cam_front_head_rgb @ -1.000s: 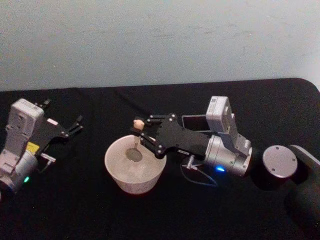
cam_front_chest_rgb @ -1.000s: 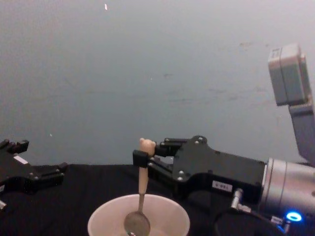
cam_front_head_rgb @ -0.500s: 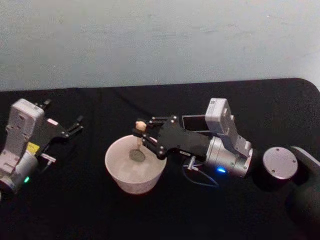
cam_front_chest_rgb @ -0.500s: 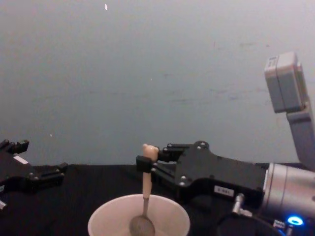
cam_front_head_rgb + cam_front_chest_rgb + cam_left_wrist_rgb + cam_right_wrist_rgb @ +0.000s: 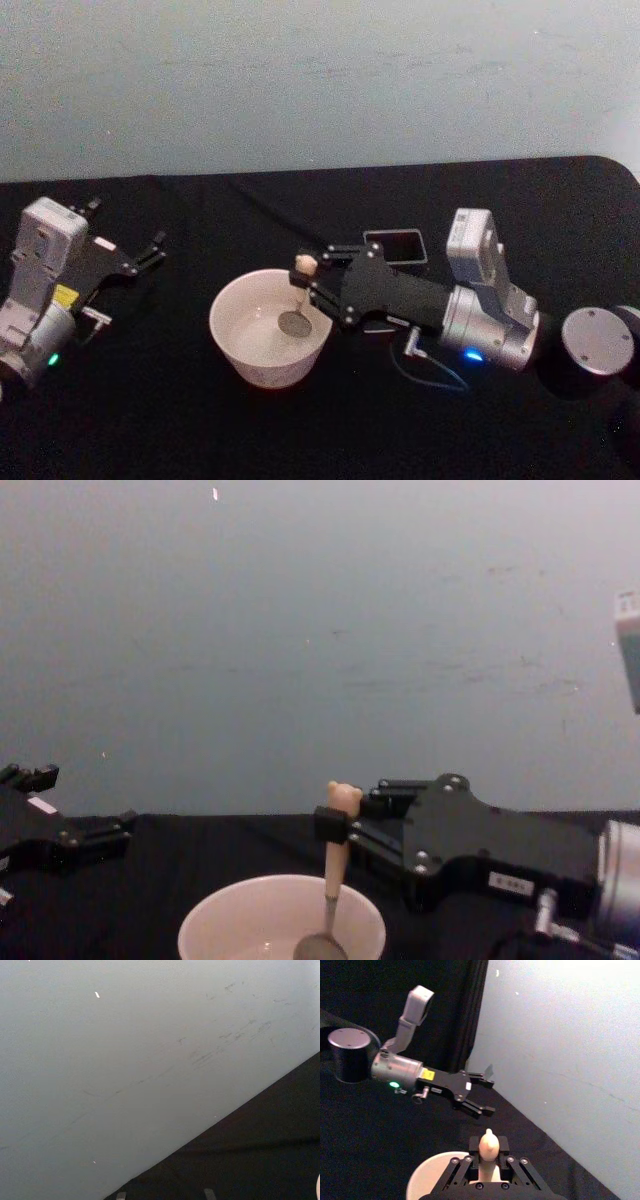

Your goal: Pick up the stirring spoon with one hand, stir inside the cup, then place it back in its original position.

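One thin beige bear-topped stirring spoon (image 5: 336,860), one wide cream-white round cup (image 5: 226,304), one dark grey square holder box (image 5: 395,243), two grippers. Mid-frame in the head view, the right gripper (image 5: 308,272) pinches the spoon's stem, its bowl inside the cup. The left gripper (image 5: 125,224), mid-left, gapes empty. The right gripper hides the box's near edge.

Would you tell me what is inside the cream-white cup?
The round end of the stirring spoon is inside the cup, its stem clamped by the right gripper above the rim. The cup floor beneath that end is covered. The left gripper idles far left.
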Robot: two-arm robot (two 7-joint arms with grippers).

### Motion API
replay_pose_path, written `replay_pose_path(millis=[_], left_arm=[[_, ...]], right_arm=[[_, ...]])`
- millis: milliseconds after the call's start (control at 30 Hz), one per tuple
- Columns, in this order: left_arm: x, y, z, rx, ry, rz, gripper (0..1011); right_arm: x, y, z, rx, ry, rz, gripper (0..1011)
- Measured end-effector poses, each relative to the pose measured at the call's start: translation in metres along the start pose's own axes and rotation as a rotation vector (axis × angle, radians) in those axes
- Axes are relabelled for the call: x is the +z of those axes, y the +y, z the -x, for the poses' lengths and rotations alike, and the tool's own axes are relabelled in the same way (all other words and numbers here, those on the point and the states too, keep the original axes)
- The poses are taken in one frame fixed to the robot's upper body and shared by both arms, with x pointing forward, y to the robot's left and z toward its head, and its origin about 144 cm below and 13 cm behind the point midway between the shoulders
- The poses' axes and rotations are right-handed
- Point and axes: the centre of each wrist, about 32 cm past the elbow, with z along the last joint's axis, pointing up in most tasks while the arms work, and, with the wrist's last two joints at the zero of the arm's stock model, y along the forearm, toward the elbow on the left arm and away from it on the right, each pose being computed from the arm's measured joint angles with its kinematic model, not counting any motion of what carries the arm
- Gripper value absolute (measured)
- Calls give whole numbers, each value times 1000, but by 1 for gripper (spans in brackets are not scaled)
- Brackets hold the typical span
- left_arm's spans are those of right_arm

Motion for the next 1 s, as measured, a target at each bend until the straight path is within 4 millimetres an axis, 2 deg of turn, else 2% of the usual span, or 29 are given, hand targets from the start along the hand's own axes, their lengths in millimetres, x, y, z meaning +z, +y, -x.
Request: replay_pose_path(millis=[233,467,767,1000], left_arm=[[0,0,0,0,0,0,1001],[0,0,0,0,0,0,1001],[0,0,0,0,0,0,1001],[0,0,0,0,0,0,1001]], right_arm=[[3,-6,14,61,17,-2,212],[4,4,22,100,32,-18,212],[1,23,18,74,28,-26,212],[-3,30,10,33,15,-14,212]])
